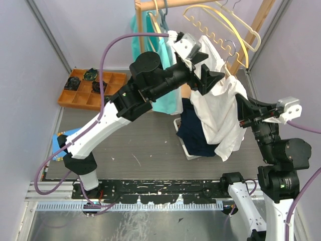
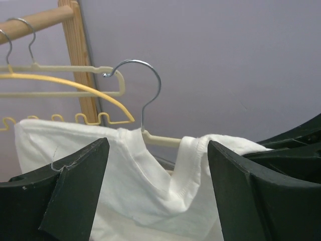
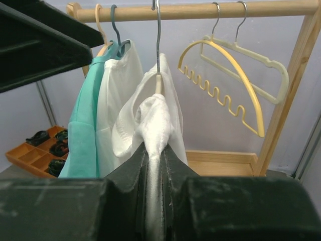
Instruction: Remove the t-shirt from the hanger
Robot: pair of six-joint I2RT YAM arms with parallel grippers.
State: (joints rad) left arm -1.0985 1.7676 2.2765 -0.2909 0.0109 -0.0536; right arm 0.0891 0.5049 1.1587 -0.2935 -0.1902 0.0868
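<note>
While the white t-shirt (image 1: 220, 110) is draped over its cream hanger (image 2: 161, 141) up by the wooden rail (image 3: 200, 11), the right claw (image 3: 155, 165) is clamped on a bunched fold of its fabric. The left claw (image 1: 205, 68) hovers at the collar with its fingers (image 2: 75, 186) spread wide, one to each side of the neckline; the collar's cloth lies loose between them. Whether the hanger's wire hook sits on the rail I cannot tell. A teal garment (image 3: 83, 125) on its own hanger hangs just beside the shirt, crowding it on one side. On the other side two bare hangers, a yellow wavy one (image 3: 235, 75) and a cream one (image 3: 261, 60), hang near the rack's wooden post (image 3: 286, 110). Below the shirt's hem a dark navy cloth (image 1: 193, 130) lies heaped. Well apart, at the far left of the counter (image 1: 145, 145), sits an orange tray (image 1: 75, 95) with small dark items in some compartments
</note>
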